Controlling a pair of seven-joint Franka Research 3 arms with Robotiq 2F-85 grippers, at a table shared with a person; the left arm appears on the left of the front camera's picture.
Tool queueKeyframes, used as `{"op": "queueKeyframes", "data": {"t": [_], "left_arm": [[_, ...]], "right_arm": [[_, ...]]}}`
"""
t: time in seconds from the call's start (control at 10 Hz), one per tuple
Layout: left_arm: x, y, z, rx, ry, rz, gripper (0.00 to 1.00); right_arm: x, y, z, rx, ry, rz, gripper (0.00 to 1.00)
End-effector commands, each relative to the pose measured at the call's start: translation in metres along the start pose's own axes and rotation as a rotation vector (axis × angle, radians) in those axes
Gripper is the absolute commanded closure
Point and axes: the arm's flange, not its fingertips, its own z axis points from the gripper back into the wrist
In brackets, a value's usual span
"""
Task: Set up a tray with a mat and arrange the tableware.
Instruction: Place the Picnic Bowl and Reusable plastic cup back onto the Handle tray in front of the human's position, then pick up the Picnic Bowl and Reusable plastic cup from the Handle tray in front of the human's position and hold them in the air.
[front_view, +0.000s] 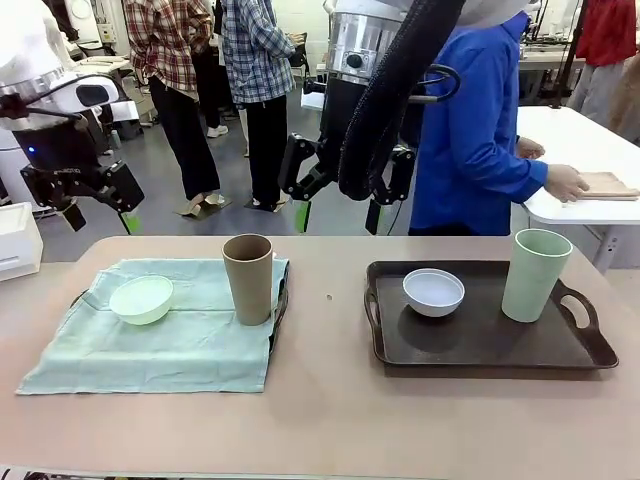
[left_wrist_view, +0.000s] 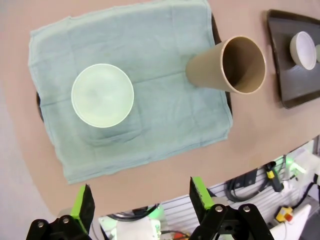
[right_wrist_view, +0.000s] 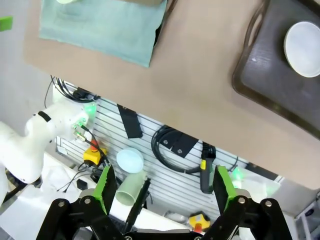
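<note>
A pale green mat (front_view: 150, 340) covers a dark tray whose rim (front_view: 281, 300) peeks out on the left half of the table. On the mat sit the mint green bowl (front_view: 141, 298) and the upright brown cup (front_view: 248, 278). A bare dark tray (front_view: 480, 345) at the right holds the white bowl (front_view: 433, 291) and the pale green cup (front_view: 535, 274). My left gripper (front_view: 100, 218) hangs open above the table's near left edge. My right gripper (front_view: 337, 215) hangs open above the near middle edge. From the left wrist, the open gripper (left_wrist_view: 142, 200) looks down on mat (left_wrist_view: 150, 45), bowl (left_wrist_view: 102, 95) and cup (left_wrist_view: 225, 65). From the right wrist, the open gripper (right_wrist_view: 165, 187) is over the table's near edge, with the tray (right_wrist_view: 265, 80) and white bowl (right_wrist_view: 302, 48) ahead.
A person in a blue jacket (front_view: 470, 130) stands at the far side with a hand (front_view: 566, 182) on a neighbouring white table (front_view: 585, 150). Bare tabletop (front_view: 325, 400) runs between the trays and along the front. A rack with cables (right_wrist_view: 170, 145) lies below the near edge.
</note>
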Motion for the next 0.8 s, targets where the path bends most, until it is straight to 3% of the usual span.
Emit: {"op": "queueKeyframes", "data": {"t": [0.0, 0.7], "left_arm": [[0.0001, 0.0004, -0.0001, 0.0, -0.002, -0.014, 0.0], [0.0001, 0.0004, -0.0001, 0.0, -0.002, -0.014, 0.0]], "right_arm": [[-0.0086, -0.0054, -0.0067, 0.018, -0.031, 0.017, 0.0], [-0.0086, -0.0054, -0.0067, 0.018, -0.031, 0.017, 0.0]]}}
